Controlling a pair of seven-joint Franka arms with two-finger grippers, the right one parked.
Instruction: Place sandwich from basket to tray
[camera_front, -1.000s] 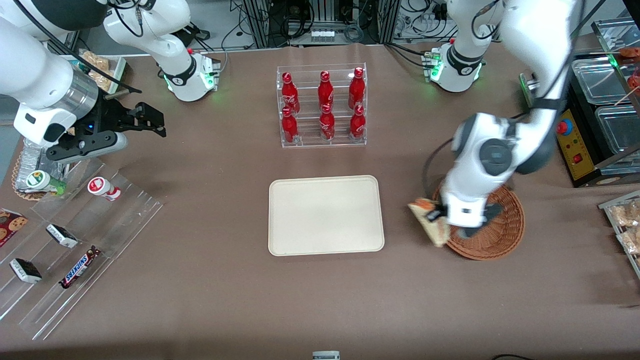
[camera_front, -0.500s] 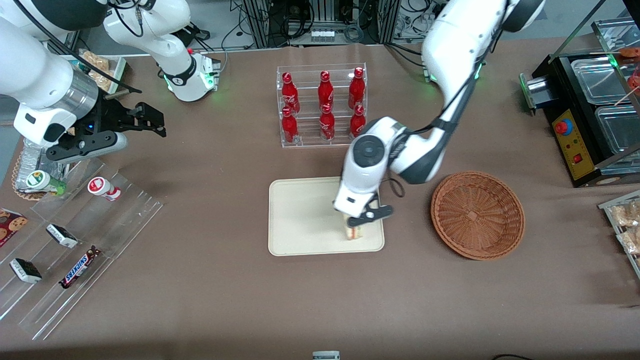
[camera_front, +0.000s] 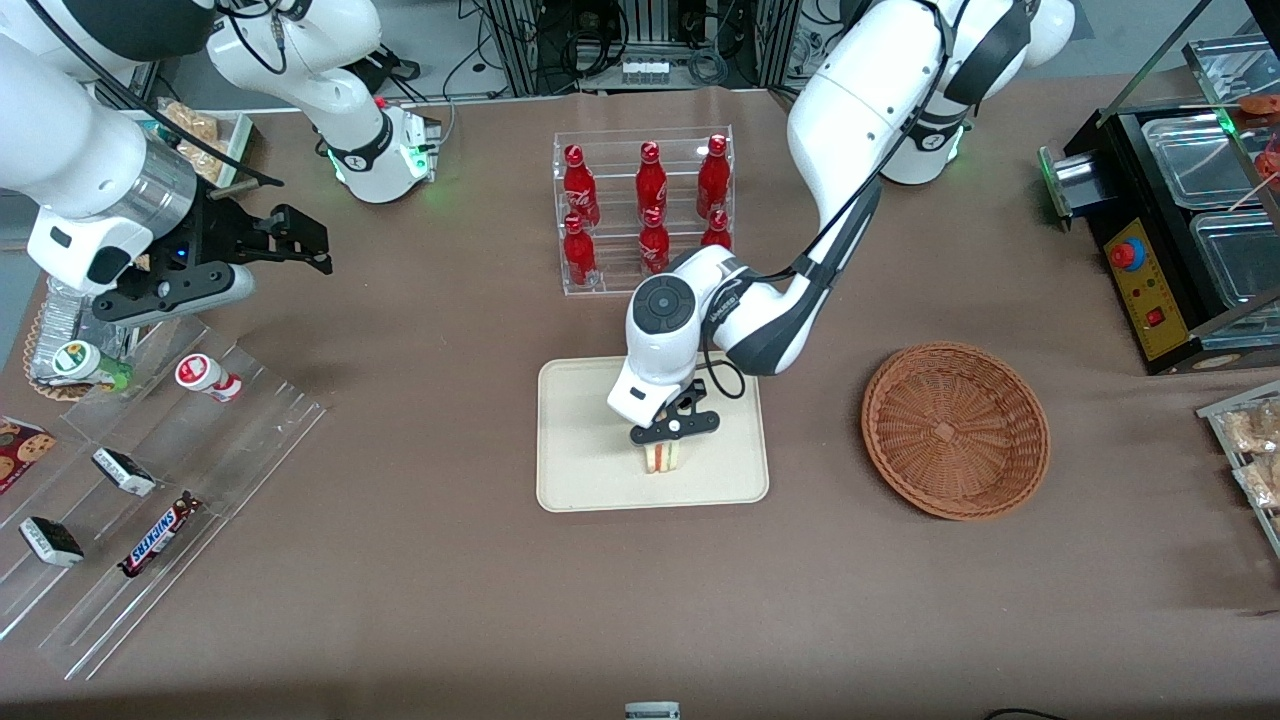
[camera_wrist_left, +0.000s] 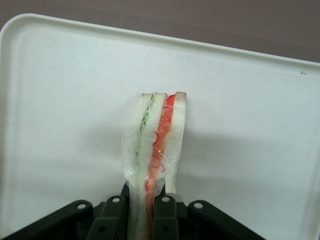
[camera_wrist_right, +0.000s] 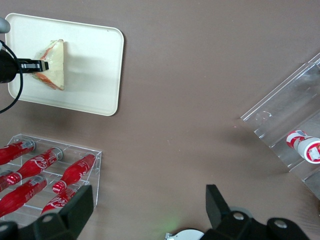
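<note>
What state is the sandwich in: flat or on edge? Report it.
On edge. The sandwich stands over the tray, filling layers facing the wrist camera, pinched by the gripper.

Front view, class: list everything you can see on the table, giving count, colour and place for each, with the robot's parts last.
Sandwich: one, white with red and green filling, over the tray, held on edge.
Tray: one, cream, mid-table.
Basket: one, reddish-brown, beside the tray toward the working arm's end.
Bottles: six, red, in a clear rack, farther from the camera than the tray.
Snack bars: three, dark wrappers, on a clear rack at the parked arm's end.
Small pots: two, one red-white, one green-white, same end.
Gripper: one, black, above the tray, jaws shut on the sandwich.
</note>
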